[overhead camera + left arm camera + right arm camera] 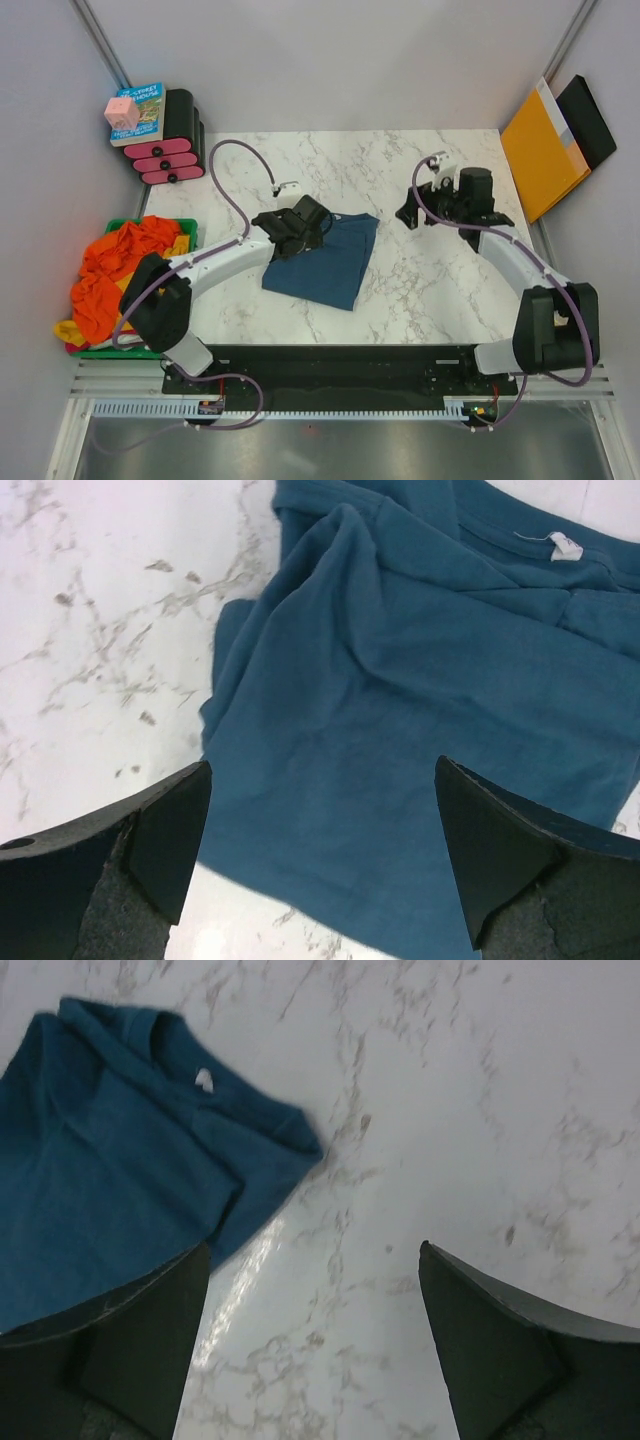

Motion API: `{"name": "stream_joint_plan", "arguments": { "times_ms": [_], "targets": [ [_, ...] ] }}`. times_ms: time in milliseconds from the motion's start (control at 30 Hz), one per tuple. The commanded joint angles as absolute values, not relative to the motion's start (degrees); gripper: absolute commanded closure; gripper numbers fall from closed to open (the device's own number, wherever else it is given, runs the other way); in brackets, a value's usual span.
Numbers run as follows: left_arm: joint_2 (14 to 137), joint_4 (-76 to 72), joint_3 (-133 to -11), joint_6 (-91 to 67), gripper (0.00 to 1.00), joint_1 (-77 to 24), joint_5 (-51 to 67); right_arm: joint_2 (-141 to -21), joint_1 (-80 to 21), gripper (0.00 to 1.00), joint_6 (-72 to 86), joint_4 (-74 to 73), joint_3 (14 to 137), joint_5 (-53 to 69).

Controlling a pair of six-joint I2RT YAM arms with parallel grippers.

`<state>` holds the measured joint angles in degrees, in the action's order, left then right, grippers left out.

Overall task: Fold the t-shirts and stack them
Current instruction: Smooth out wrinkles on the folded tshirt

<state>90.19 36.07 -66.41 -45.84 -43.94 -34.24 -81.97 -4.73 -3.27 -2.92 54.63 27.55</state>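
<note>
Bunching is my main worry here: the teal-blue t-shirt (325, 262) lies on the marble desk (430, 290) a bit left of centre. It looks partly folded, with rumpled layers piled up along its far-left edge and the collar label (566, 548) showing. The left fingers (150, 850) hover right over that edge, spread wide with nothing in them. The right fingers (500, 1330) are spread and empty too, but they're over bare desk just past the shirt's far-right corner, not touching cloth. If the left side pinches down now, I'd guess it catches only the top layer, or too many layers at once, and the fold comes out crooked. With nothing pinning the other side, the whole shirt could also just slide on that slick marble instead of folding. The orange t-shirt (120, 265) and the mustard yellow t-shirt (68, 330) are heaped in the green bin (160, 221) off the left edge. So a sloppy first fold makes a wobbly base for the stack.
</note>
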Motion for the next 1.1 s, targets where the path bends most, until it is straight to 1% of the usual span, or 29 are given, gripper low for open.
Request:
{"name": "stream_joint_plan", "arguments": {
  "times_ms": [0,67,133,200,300,467,533,600,733,900,1067],
  "targets": [
    [95.09,25.93,-65.13,-37.62,0.0,-39.22,-27.36,-74.36,-5.27,0.08,-2.38,-5.28,45.28,29.19],
    [97.73,23.12,-64.78,-36.83,0.0,-37.71,-24.36,-74.61,-5.36,0.08,-2.28,-7.81,43.95,29.53],
    [99.66,22.94,-65.47,-36.39,0.01,-37.09,-24.26,-75.15,-6.06,0.06,-2.81,-10.27,42.81,31.02],
    [102.21,22.85,-65.92,-36.21,0.01,-36.83,-24.52,-73.75,-6.68,0.05,-3.25,-10.11,41.14,33.47],
    [104.5,22.94,-66.01,-36.56,0.03,-35.95,-24.26,-71.63,-8.25,0.05,-3.25,-8.7,39.64,33.84],
    [108.18,23.11,-66.53,-37.18,0.1,-35.51,-22.15,-75.05,-12.91,0.05,-2.64,-11.42,43.85,32.35],
    [110.73,23.38,-67.32,-37.79,0.15,-35.51,-20.13,-76.11,-16.07,0.05,-1.76,-10.73,44.47,30.86],
    [112.05,23.38,-67.59,-40.24,0.17,-35.77,-18.29,-76.55,-18.53,0.05,-0.54,-9.76,44.47,28.75],
    [114.25,23.47,-67.59,-45.08,0.19,-38.23,-17.67,-77.43,-20.47,0.05,4.3,-6.51,43.86,27.25],
    [114.61,23.64,-67.41,-51.06,0.19,-43.32,-18.46,-78.13,-20.92,0.04,4.04,-5.89,42.98,21.73],
    [113.73,24.87,-67.32,-55.45,0.2,-46.75,-18.72,-82.17,-20.92,0.03,5.1,-5.19,43.15,18.9]
  ]
}}
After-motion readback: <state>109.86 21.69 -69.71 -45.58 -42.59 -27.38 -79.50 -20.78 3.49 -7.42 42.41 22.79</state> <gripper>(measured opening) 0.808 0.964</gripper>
